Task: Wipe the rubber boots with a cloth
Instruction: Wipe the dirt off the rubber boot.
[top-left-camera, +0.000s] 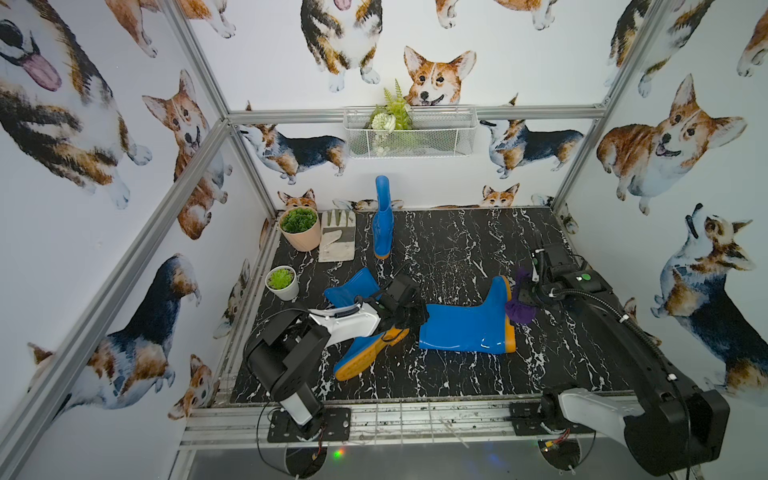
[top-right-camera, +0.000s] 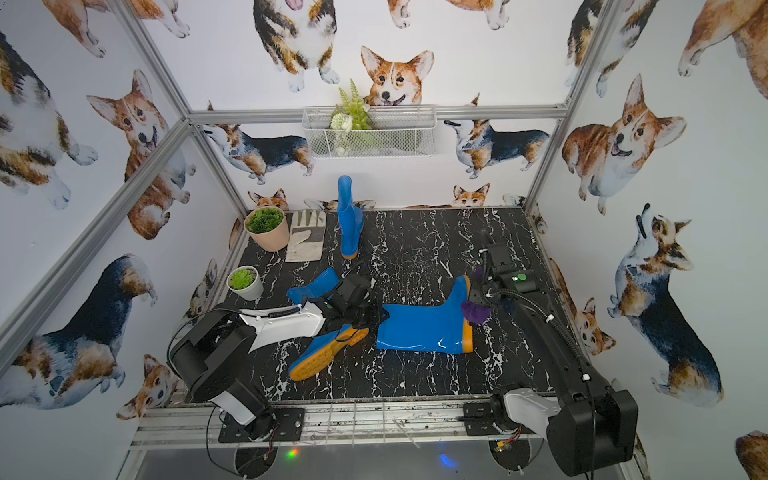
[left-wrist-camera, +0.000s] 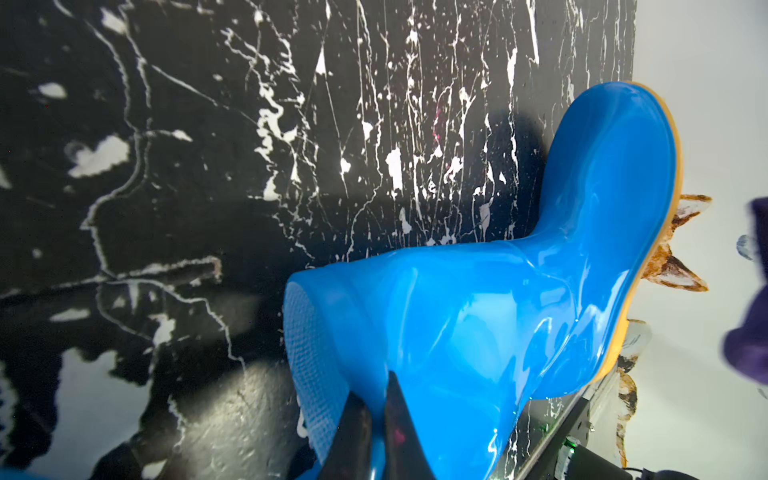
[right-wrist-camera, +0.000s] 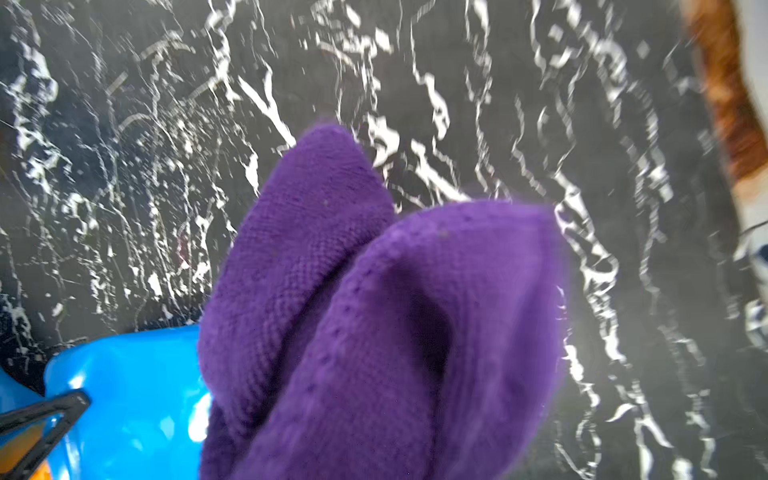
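Note:
Three blue rubber boots show in both top views. One stands upright at the back (top-left-camera: 382, 226). One lies on its side under my left arm (top-left-camera: 361, 353), orange sole up. The third lies on its side mid-table (top-left-camera: 465, 328) (top-right-camera: 419, 328). My left gripper (top-left-camera: 415, 316) (left-wrist-camera: 376, 399) is shut on the rim of this boot's shaft (left-wrist-camera: 498, 311), one finger inside and one outside. My right gripper (top-left-camera: 524, 297) is shut on the purple cloth (top-left-camera: 519, 312) (right-wrist-camera: 374, 311), which hangs just off the boot's orange sole at the middle and toe. In the right wrist view the cloth hides the fingers.
A peach plant pot (top-left-camera: 300, 228), a small white pot (top-left-camera: 282, 282) and a pale work glove (top-left-camera: 337, 235) sit at the back left. A wire basket (top-left-camera: 409, 131) hangs on the back wall. Aluminium frame posts and walls enclose the black marble table (top-left-camera: 457, 249).

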